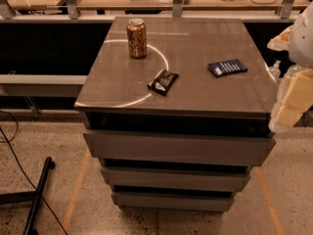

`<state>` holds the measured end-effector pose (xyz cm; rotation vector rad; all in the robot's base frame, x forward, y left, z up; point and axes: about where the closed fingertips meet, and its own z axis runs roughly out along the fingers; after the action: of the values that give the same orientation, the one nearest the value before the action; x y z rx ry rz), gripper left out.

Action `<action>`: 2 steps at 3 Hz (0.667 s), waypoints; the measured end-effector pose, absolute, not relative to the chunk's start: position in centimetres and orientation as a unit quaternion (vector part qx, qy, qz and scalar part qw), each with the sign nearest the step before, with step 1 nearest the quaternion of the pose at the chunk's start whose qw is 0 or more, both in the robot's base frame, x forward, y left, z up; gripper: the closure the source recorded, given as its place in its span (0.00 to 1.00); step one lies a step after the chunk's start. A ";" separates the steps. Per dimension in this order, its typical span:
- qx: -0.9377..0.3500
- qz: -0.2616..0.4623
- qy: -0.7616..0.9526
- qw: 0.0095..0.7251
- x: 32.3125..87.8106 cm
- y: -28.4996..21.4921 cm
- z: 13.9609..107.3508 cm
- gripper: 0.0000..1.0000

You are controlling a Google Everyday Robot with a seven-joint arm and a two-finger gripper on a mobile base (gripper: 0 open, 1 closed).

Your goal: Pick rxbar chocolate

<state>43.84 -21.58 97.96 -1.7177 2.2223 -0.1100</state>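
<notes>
Approach stage: rxbar chocolate [163, 82] flat on the surface [205, 99], near-centre, nearer than the can [137, 38], left of the blue wrapper [227, 67]. Hand [291, 102] at right edge, well apart; grip state impossible to tell. Next, probably: leftward reach, descent over the bar.

Dim, warm light on your scene; brighter along the back.
You get a curved glare arc on the glossy grey cabinet top [205, 92] around the bronze drink can [137, 38]; black shadow under its overhang; the pale gripper [292, 101] glows at the right edge.
</notes>
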 end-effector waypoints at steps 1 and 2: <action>-0.603 -0.039 0.779 0.166 43.9 -21.5 98.0 0.00; -0.635 -0.050 0.752 0.166 45.9 -20.4 97.7 0.00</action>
<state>45.94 -20.42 97.73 -1.8094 2.1425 -0.1413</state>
